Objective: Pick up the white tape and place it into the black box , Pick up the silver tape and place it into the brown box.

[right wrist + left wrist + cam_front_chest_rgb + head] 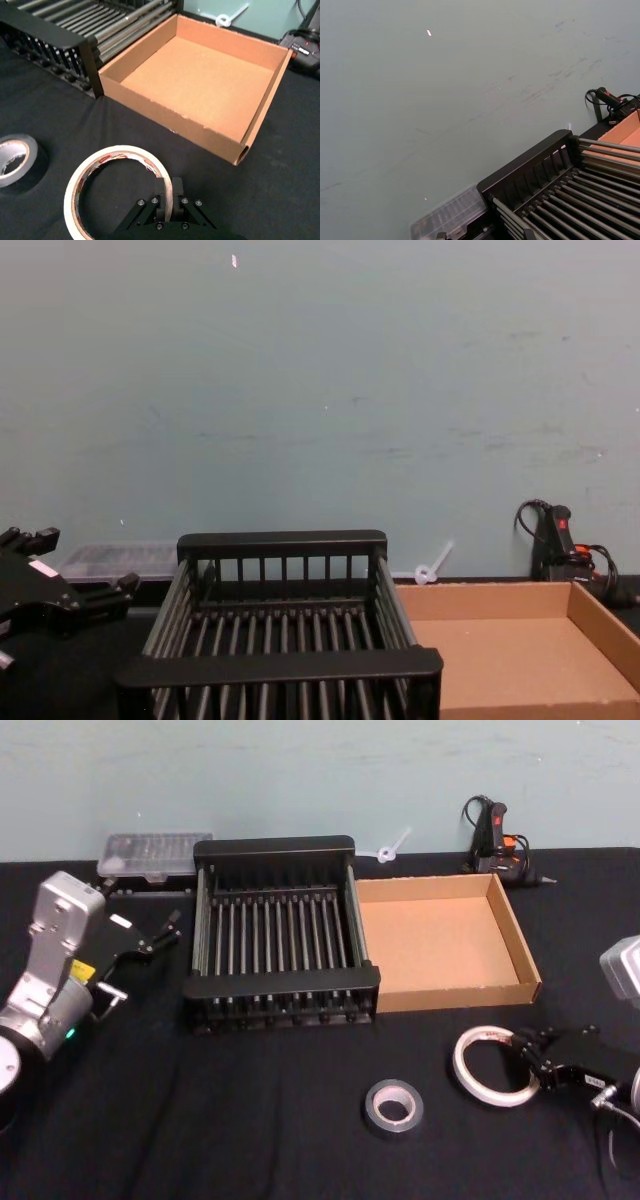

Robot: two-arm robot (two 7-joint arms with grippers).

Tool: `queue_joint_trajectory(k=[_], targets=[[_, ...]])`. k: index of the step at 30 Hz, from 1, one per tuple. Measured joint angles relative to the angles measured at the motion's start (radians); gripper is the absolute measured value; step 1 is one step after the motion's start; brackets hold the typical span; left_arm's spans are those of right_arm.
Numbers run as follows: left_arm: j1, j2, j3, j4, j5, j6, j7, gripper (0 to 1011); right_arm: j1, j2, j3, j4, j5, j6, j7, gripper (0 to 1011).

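The white tape [490, 1098] lies near the front right of the black table. My right gripper [521, 1050] is shut on its near rim, one finger inside the ring and one outside. The right wrist view shows the white tape [117, 151] pinched by that right gripper [167, 189]. Whether the roll is off the cloth cannot be told. The silver tape [392, 1120] lies flat to its left, also the silver tape [31, 150] in the wrist view. Behind stand the black box [275, 847] and, touching its right side, the brown box [460, 992], both with nothing inside. My left gripper [165, 927] is parked open left of the black box.
A clear plastic case [155, 855] sits left of the black box at the back left. A glue gun with its cable [495, 840] lies behind the brown box, with a white plastic hook [392, 848] by the wall. Bare black cloth stretches across the front left.
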Motion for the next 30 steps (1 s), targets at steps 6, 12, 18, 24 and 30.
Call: queue_joint_trajectory(k=[6,12,18,24,30], targets=[[0.0,0.0,0.0,0.0,0.0,0.0,0.0,1001,0.014,-0.009,0.011,-0.005,0.002,-0.017,-0.003,92],[0.0,0.0,0.0,0.0,0.0,0.0,0.0,1001,0.039,-0.021,0.019,-0.006,0.001,-0.038,-0.011,92],[0.0,0.0,0.0,0.0,0.0,0.0,0.0,1001,0.088,-0.042,0.016,0.013,-0.02,-0.064,-0.018,92],[0.0,0.0,0.0,0.0,0.0,0.0,0.0,1002,0.153,-0.073,-0.002,0.058,-0.053,-0.082,-0.021,92],[0.0,0.0,0.0,0.0,0.0,0.0,0.0,1001,0.222,-0.109,-0.023,0.102,-0.077,-0.098,-0.011,92]])
